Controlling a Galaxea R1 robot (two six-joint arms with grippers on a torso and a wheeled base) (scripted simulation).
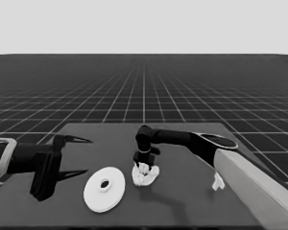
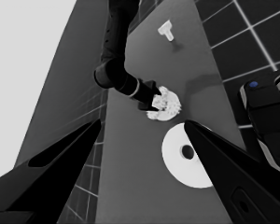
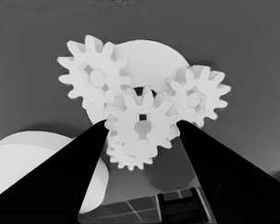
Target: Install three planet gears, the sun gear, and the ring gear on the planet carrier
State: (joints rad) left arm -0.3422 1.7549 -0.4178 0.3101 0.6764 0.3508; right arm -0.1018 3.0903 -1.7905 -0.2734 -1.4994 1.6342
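Note:
The smaller round part, the planet carrier, lies mid-table with three planet gears on it: one, another, and a third mostly hidden. My right gripper stands straight over it, shut on a fourth gear at the middle, between the other three. I cannot tell whether that gear is seated. The larger round part, the ring gear, lies flat just left of the carrier. My left gripper waits open over the table's left end, holding nothing.
A thin white piece lies at the right, beside my right arm's pale forearm. Dark machinery with blue lights shows past the table's edge in the left wrist view.

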